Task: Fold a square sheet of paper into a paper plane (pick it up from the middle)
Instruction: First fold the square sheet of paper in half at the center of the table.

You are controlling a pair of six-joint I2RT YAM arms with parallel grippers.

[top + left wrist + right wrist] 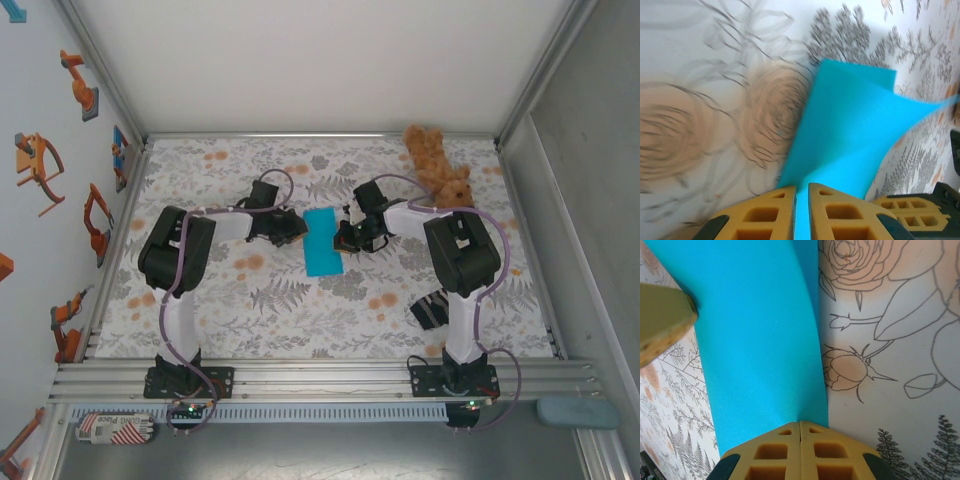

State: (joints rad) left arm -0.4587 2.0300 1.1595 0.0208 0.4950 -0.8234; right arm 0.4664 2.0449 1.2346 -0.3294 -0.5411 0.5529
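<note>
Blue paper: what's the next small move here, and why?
Probably ease the left gripper down so the lifted, bowed flap of the square sheet of paper settles on the flat layer beneath. The right gripper is shut on the sheet's other side and can anchor it. The fold doesn't look flat enough to crease yet.

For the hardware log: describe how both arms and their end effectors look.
The left arm and right arm have white links, black joints and looping purple cables. The left end effector and right end effector have yellow fingers with rectangular cut-outs.
</note>
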